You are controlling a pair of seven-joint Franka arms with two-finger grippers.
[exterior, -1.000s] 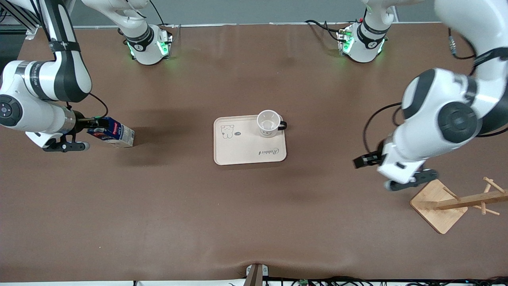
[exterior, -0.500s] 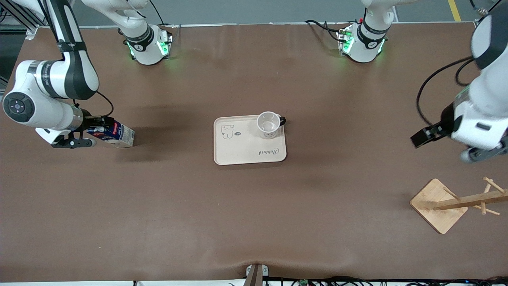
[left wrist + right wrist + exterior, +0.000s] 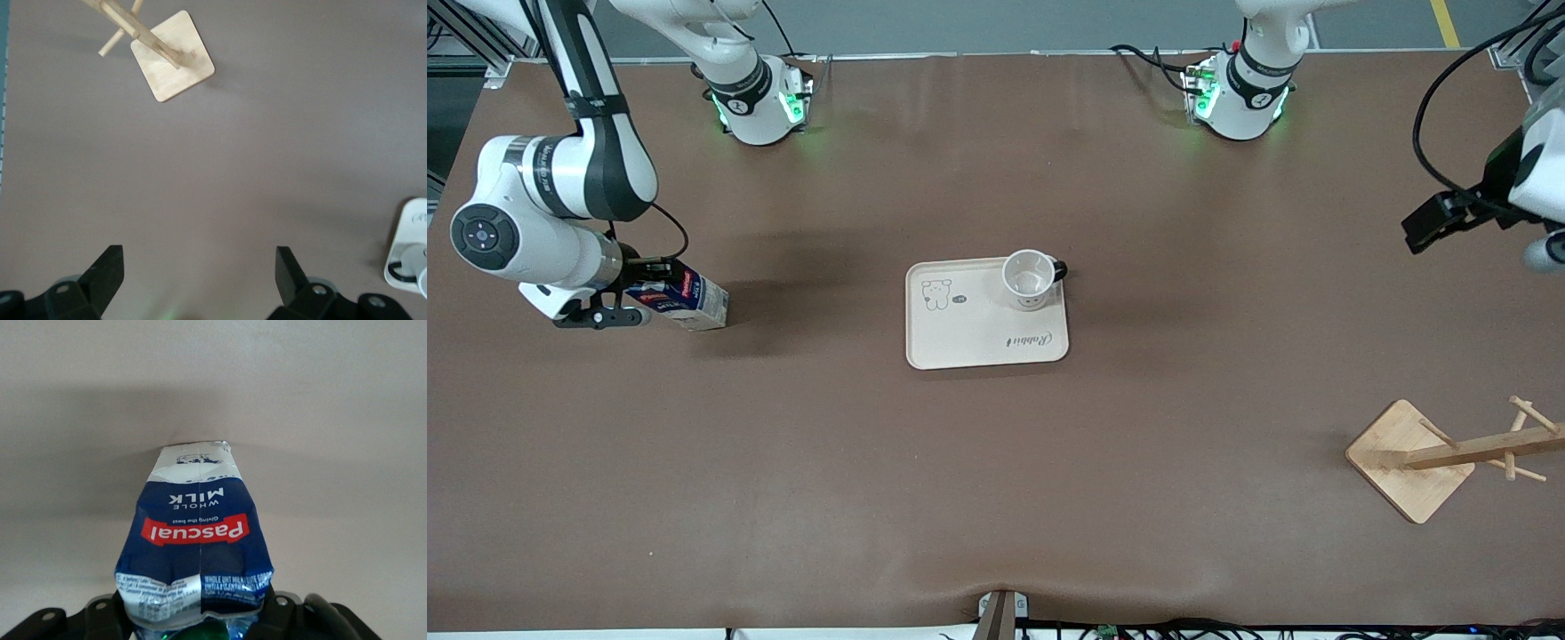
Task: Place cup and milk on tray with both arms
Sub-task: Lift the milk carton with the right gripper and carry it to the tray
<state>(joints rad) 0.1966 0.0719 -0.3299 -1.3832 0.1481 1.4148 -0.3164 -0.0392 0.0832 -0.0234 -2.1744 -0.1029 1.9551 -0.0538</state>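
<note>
The cream tray (image 3: 969, 333) lies mid-table. The white cup (image 3: 1029, 276) stands on the tray's corner toward the left arm's end, its black handle over the rim. The dark-blue milk (image 3: 683, 300) stands tilted toward the right arm's end of the table. My right gripper (image 3: 649, 284) is shut on its top by the green cap; it also shows in the right wrist view (image 3: 199, 615) gripping the milk (image 3: 199, 540). My left gripper (image 3: 1436, 220) is open and empty, up in the air at the left arm's end; in the left wrist view (image 3: 198, 267) the tray (image 3: 408, 223) and cup (image 3: 421, 257) show at the edge.
A wooden mug rack on a square base (image 3: 1409, 462) stands near the front camera at the left arm's end; it also shows in the left wrist view (image 3: 172, 63). Both arm bases (image 3: 760, 98) stand along the table's back edge.
My left arm has swung up and away from beside the wooden rack toward the table's left-arm end. My right arm has shifted slightly; the milk has stayed in place.
</note>
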